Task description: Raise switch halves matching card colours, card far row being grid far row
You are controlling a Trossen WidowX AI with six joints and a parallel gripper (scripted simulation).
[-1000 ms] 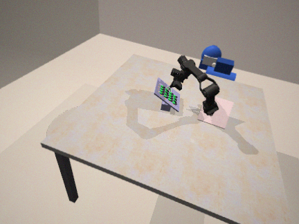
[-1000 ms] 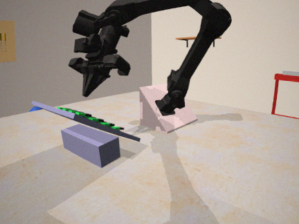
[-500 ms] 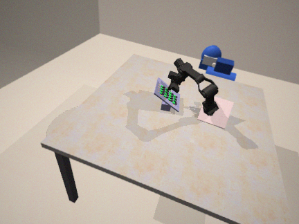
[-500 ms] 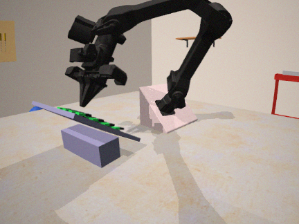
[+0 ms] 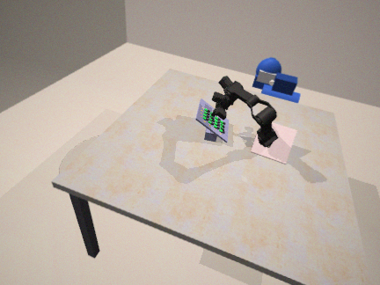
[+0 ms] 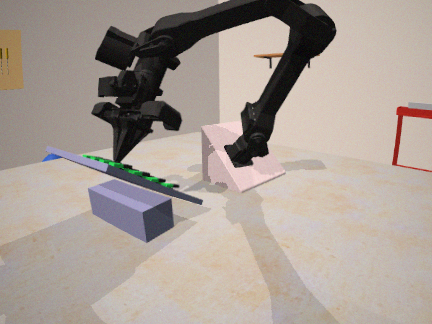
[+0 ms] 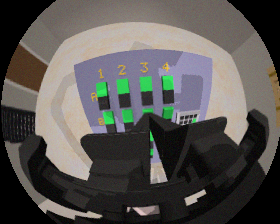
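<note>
The tilted lavender switch panel [image 6: 70, 156] [image 7: 85, 80] carries rows of green and dark grey switches. In the wrist view, row A's four switches, such as A1 [image 7: 102, 96] and A4 [image 7: 168, 90], show green far halves and dark near halves. Row B shows partly, with B1 [image 7: 109, 120] at its left; lower rows are mostly hidden by the fingers. The small card [image 7: 188, 118] is right of the grid, its lower part covered. My gripper [image 6: 117, 161] [image 7: 147, 116] is shut and empty, its tips at or just above the switches, around column 3 near row B. Contact cannot be told.
A lavender block [image 6: 117, 205] stands under the panel. A pink wedge-shaped block [image 5: 286, 139] [image 6: 260, 170] is at the arm's base. Blue objects [image 5: 285, 84] stand beyond the table [image 5: 145, 179] in the top view.
</note>
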